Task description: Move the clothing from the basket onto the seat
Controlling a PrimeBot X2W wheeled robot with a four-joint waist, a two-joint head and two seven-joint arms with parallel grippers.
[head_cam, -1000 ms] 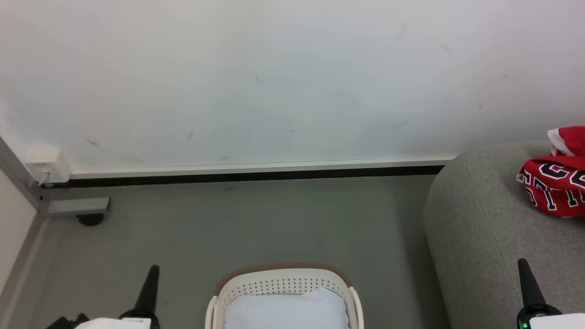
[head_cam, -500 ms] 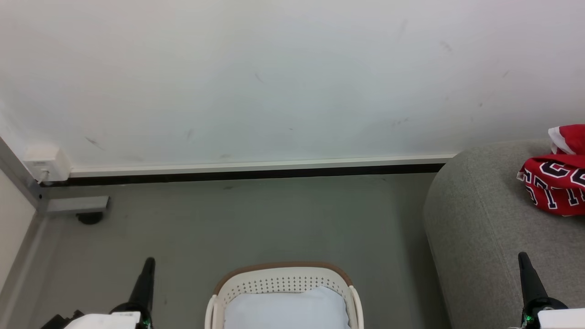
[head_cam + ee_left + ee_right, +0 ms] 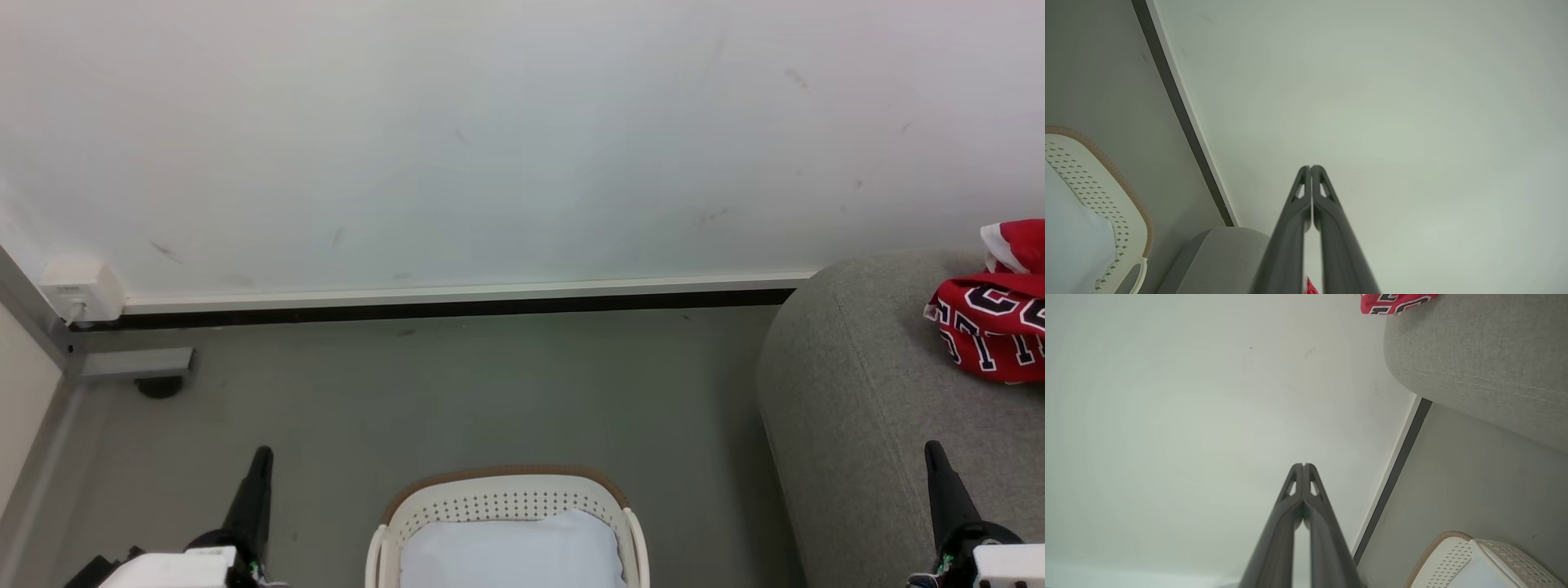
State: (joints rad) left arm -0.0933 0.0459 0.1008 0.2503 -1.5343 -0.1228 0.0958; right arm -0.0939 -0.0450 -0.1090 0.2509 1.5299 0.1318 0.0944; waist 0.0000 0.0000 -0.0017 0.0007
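The clothing [image 3: 992, 327] is lying on the seat [image 3: 865, 408]. I am looking at a crumpled bright red heap with a white trim band and black-and-white block lettering. It is sitting on the seat's top near its far edge, the one running along the wall [image 3: 490, 147], and my head view's right border is cutting it off. The seat's rounded left end is bulging out over the floor [image 3: 457, 392]. The basket [image 3: 506, 492] is standing on that floor, left of the seat's end and apart from it, its brown rim band curving over perforated cream walls. A pale white-blue cushion [image 3: 510, 551] is filling the part of the basket I am seeing and is pressing against its far wall.

Both tools are hanging clear of everything. The left gripper [image 3: 1311, 167] is pointing at the bare wall, its two long dark fingers pressed together at the tips and gripping nothing. In my head view it is rising at the lower left, over the floor and left of the basket. The right gripper [image 3: 1303, 465] is clenched the same way, tips meeting, empty, aiming at the wall. It is rising at the lower right over the seat's near part, well apart from the clothing.

A white skirting strip [image 3: 457, 291] is running along the wall's foot, with a small white box [image 3: 80, 290] sitting at its left end.
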